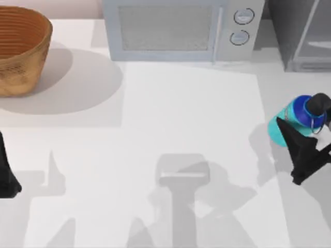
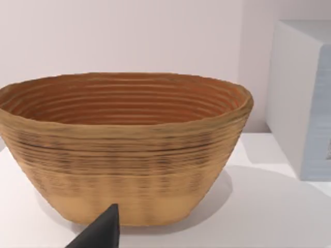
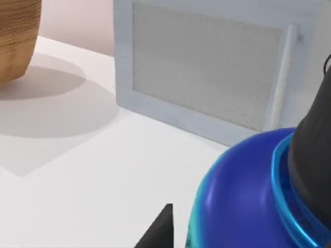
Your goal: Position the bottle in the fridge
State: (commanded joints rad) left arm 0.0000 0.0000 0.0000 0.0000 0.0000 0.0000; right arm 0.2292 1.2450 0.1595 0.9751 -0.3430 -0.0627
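The bottle (image 1: 297, 116), cyan with a blue shoulder and black cap, is at the table's right side, tilted with its cap toward the fridge (image 1: 302, 36) at the back right corner. My right gripper (image 1: 301, 135) is shut on the bottle from the near side. In the right wrist view the bottle (image 3: 248, 201) looms close, with one dark fingertip (image 3: 158, 230) beside it. My left gripper (image 1: 6, 175) is parked at the left edge, open, with one fingertip (image 2: 101, 232) showing in front of the basket.
A silver-grey microwave (image 1: 181, 31) with two dials stands at the back centre, just left of the fridge. A woven basket (image 1: 20, 49) sits at the back left. Bare white table (image 1: 170, 129) lies between the arms.
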